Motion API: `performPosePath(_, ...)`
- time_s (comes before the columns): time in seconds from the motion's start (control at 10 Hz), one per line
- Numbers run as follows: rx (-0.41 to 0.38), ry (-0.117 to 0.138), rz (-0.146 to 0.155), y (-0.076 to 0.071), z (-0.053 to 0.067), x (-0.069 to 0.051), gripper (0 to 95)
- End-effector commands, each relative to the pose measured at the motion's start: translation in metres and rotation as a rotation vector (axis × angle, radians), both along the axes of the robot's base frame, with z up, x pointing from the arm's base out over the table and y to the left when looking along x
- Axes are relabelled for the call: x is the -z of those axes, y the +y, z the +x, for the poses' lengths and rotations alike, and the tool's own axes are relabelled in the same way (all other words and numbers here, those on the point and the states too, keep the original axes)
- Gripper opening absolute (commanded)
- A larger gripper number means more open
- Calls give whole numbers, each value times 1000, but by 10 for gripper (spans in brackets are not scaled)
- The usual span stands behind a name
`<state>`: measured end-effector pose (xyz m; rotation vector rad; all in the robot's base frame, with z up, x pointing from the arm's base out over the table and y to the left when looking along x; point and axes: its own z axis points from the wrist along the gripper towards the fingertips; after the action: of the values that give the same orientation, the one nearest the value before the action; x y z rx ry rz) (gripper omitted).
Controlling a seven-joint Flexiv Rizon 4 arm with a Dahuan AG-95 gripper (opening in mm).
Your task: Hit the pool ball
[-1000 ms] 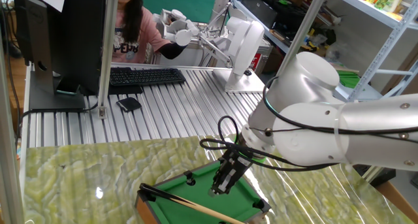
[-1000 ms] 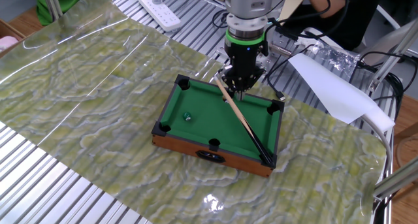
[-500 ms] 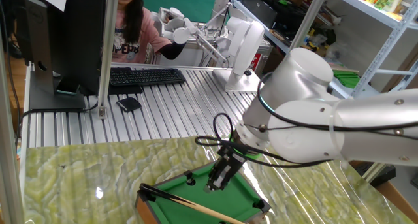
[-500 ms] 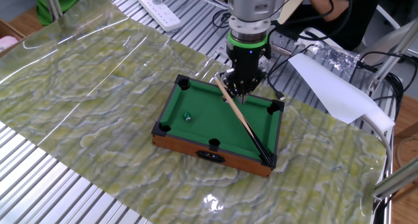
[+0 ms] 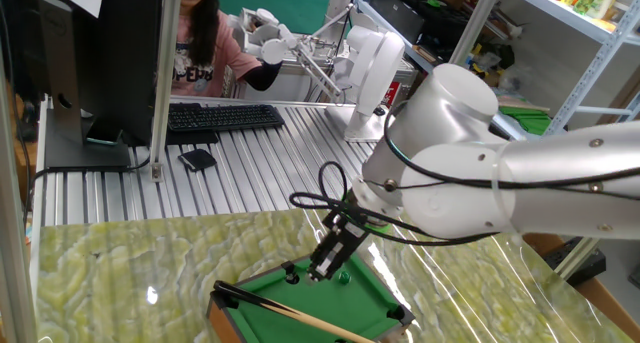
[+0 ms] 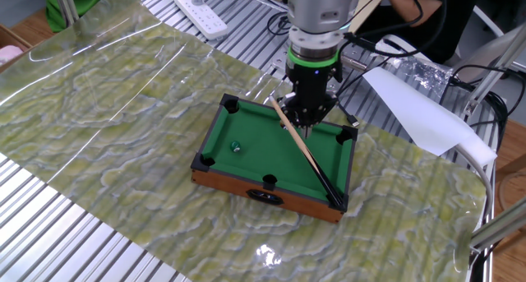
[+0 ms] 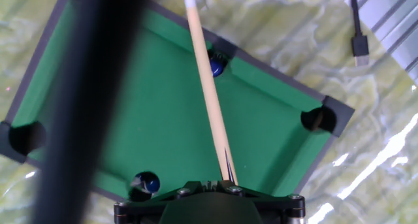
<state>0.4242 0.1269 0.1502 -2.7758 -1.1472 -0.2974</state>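
Observation:
The pool ball [image 6: 235, 147] is a tiny glossy green sphere on the felt, in the left part of the small wooden pool table [image 6: 271, 198]. My gripper [image 6: 303, 123] is shut, pointing down over the table's far side, well right of the ball. Its tips are directly above the thin wooden cue stick [image 6: 306, 153], which lies diagonally across the table. From the opposite side, the gripper [image 5: 318, 275] hangs well above the felt, and the cue [image 5: 290, 311] rests on the near rim. In the hand view the cue [image 7: 208, 87] runs up the felt; the ball does not show there.
Black pocket fittings [image 6: 269, 182] sit along the rails, with blue-glinting pockets [image 7: 217, 66] in the hand view. A blurred dark cable [image 7: 91, 100] crosses that view. A keyboard [image 5: 220, 116], a monitor [image 5: 95, 53] and a seated person [image 5: 205, 43] are behind. A power strip [image 6: 201, 12] lies beyond the table.
The arm has swung left in one fixed view, carrying the shut gripper a little left and up over the felt. Cue stick and ball have stayed put.

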Motion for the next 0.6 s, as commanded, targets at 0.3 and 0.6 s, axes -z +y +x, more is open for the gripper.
performPosePath(0.3,-25,-3,-8,11,18,-2,0)
performPosePath(0.6,-15,-8,-2,16,30,-3,0)
